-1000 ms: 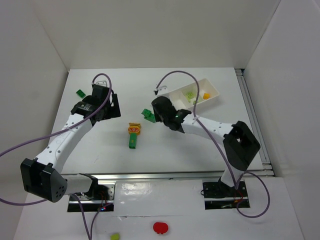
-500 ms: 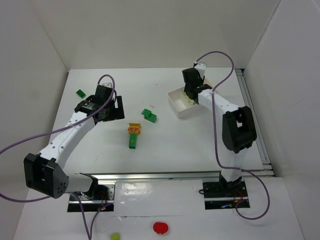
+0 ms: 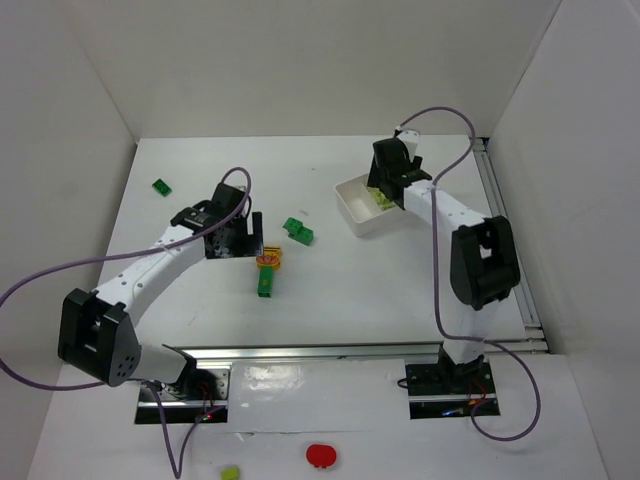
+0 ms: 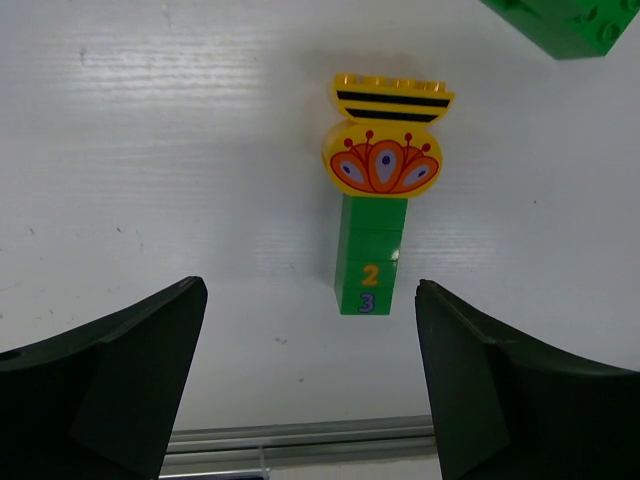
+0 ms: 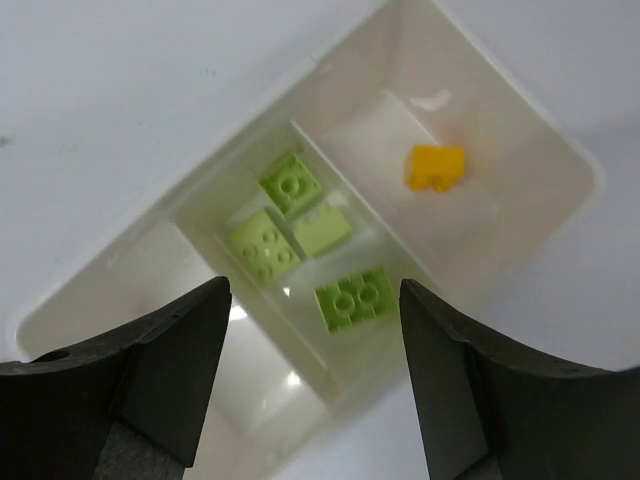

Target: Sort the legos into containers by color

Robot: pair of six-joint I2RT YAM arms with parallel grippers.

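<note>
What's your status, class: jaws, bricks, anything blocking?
Left jaws open above yellow-green stack; right jaws open over tray, four lime bricks inside. Nothing blocking.

Bright, even overhead light leaves only faint, soft shadows on the white bench [image 3: 330, 290], small glare spots glint on the glossy tray [image 5: 520, 130] floor, and the dark claw fingers [image 4: 110, 380] in both wrist views look slightly soft, while the green brick [image 4: 370, 265] stays sharp.
</note>
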